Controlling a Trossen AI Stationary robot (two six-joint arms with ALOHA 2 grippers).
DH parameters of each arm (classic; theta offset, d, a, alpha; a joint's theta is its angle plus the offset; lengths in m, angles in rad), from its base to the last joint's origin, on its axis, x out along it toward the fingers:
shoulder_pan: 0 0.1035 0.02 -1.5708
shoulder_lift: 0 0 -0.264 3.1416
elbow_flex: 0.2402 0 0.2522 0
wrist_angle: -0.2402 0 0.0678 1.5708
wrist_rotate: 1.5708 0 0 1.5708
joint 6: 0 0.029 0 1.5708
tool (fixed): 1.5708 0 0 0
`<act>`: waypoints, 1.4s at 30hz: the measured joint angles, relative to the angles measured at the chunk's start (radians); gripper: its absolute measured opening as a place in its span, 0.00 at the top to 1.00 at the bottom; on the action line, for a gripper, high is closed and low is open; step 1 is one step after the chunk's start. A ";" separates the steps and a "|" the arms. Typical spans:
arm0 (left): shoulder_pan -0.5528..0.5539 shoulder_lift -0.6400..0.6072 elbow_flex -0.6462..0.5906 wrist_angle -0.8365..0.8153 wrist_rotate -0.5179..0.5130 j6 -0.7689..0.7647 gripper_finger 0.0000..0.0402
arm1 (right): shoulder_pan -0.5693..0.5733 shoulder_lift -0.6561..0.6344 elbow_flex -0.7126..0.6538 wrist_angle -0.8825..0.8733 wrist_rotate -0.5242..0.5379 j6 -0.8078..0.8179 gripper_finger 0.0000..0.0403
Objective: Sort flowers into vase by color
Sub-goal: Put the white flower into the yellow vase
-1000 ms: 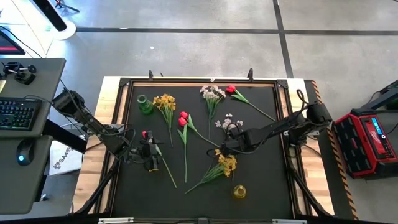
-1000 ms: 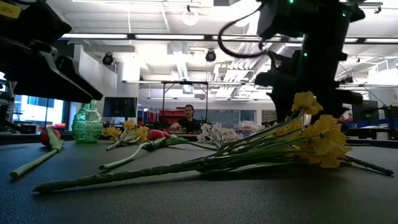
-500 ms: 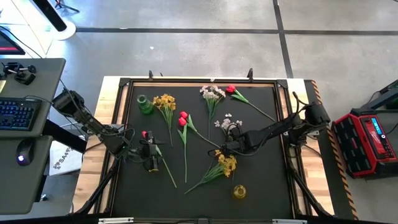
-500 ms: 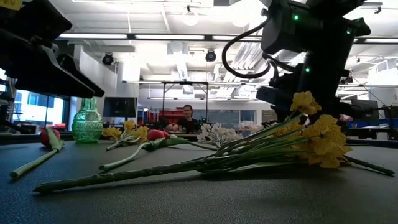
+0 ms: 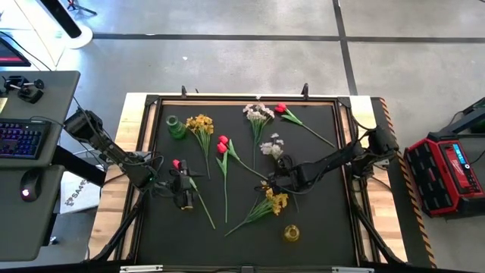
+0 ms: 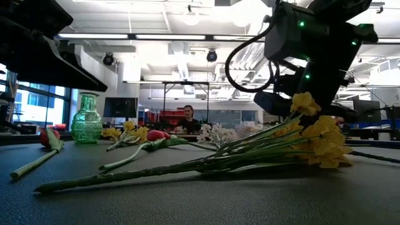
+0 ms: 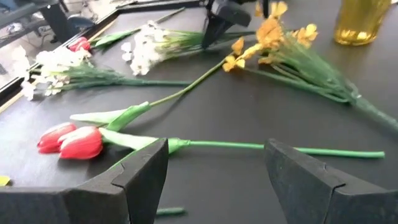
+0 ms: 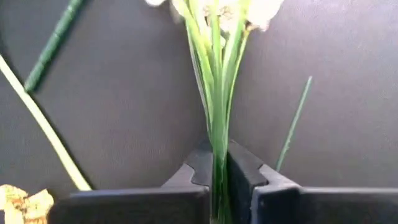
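My right gripper [image 5: 279, 180] is at mid-table, shut on the stems of a whitish spray [image 5: 271, 145] whose blossoms point toward the far edge. My left gripper [image 5: 183, 194] hangs open over the stem of a single red tulip [image 5: 177, 164] at the left. Lying flat on the black mat are two more red tulips [image 5: 223, 144], another whitish spray [image 5: 258, 114], a red tulip [image 5: 282, 109] and two yellow sprays [image 5: 201, 123] [image 5: 274, 201]. A green vase [image 5: 176, 127] stands far left and a yellow vase [image 5: 292, 233] near the front edge. My right gripper pinches the whitish spray's bundle of thin green stems [image 8: 217, 163] between its two fingers, well below the blossoms [image 8: 219, 7]. The fingers slant down from the table's right side. Whether the spray is clear of the mat I cannot tell.
The mat is framed by a raised dark rim [image 5: 345, 152] on a wooden table. A thick green stem [image 8: 53, 46] and a pale stem [image 8: 37, 124] lie close to the held spray. A person [image 6: 189, 119] sits in the room beyond the far edge.
My right gripper has shut on the whitish spray's stems and moved slightly toward the near edge. The spray's blossoms have shifted a little toward the table's left.
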State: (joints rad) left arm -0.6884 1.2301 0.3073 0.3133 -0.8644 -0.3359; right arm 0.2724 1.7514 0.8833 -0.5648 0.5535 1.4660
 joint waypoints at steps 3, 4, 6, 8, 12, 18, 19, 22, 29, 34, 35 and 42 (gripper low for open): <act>0.000 0.000 0.000 0.041 0.053 0.036 0.37 | 0.035 -0.031 0.003 0.000 0.099 0.023 0.95; 0.000 0.000 0.000 0.060 0.076 0.049 0.37 | 0.051 -0.044 0.009 0.004 0.139 0.025 0.96; 0.000 0.000 0.000 0.103 0.113 0.073 0.37 | 0.084 -0.079 0.016 0.013 0.240 0.026 0.98; 0.000 0.000 0.000 0.147 0.143 0.101 0.37 | 0.125 -0.122 0.024 0.024 0.367 0.014 0.99; 0.000 0.000 0.000 0.221 0.182 0.165 0.37 | 0.241 -0.203 0.025 0.092 0.611 -0.066 0.98; 0.000 0.000 0.000 0.260 0.191 0.180 0.37 | 0.457 -0.285 0.026 0.348 0.821 -0.365 0.99; 0.000 0.000 0.000 0.262 0.191 0.175 0.37 | 0.493 -0.289 0.026 0.413 0.852 -0.434 0.99; 0.000 0.000 0.000 0.269 0.191 0.168 0.37 | 0.587 -0.291 0.026 0.618 0.932 -0.671 1.00; 0.000 0.000 0.000 0.270 0.187 0.128 0.37 | 0.714 -0.224 0.028 0.837 0.984 -0.856 1.00; 0.000 0.000 0.000 0.291 0.183 0.128 0.37 | 0.755 -0.158 0.028 0.924 0.986 -0.868 1.00; 0.001 0.000 0.000 0.293 0.183 0.128 0.37 | 0.761 -0.152 0.028 0.949 0.993 -0.889 1.00; 0.001 0.000 0.000 0.295 0.181 0.128 0.37 | 0.784 -0.147 0.117 1.004 0.979 -1.101 1.00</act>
State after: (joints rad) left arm -0.6876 1.2301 0.3073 0.6083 -0.6834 -0.2077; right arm 1.0568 1.6044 1.0003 0.4397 1.5322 0.3650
